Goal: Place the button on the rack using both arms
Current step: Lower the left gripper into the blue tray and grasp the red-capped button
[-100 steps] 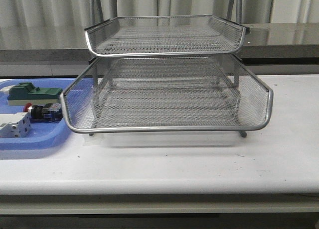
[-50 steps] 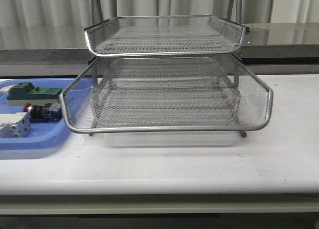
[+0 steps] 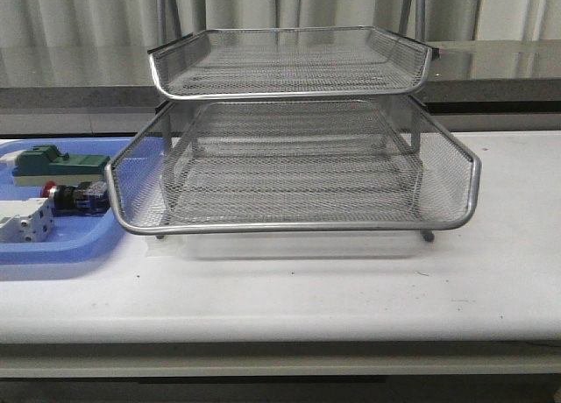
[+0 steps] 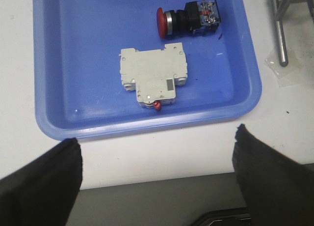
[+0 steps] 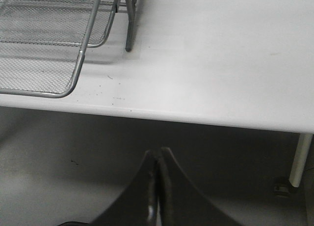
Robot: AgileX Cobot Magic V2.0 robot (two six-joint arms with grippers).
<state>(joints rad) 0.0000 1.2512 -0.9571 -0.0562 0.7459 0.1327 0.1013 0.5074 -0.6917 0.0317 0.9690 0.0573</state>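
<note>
Button [image 4: 189, 18] lying in blue tray [image 4: 78, 49] near table [image 3: 351, 289] left edge, L fingers [image 4: 44, 182] spread wide, R fingers [image 5: 147, 186] pressed together w/ nothing held, off front edge.

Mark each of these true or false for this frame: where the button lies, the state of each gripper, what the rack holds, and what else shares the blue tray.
1. The button lies in the blue tray. True.
2. The left gripper is shut on the button. False: its fingers stand wide apart, off the table edge, holding nothing.
3. The right gripper is shut and empty. True.
4. The rack already holds the button. False: its visible tiers show nothing in them.
5. A white block part lies in the tray beside the button. True.
</note>
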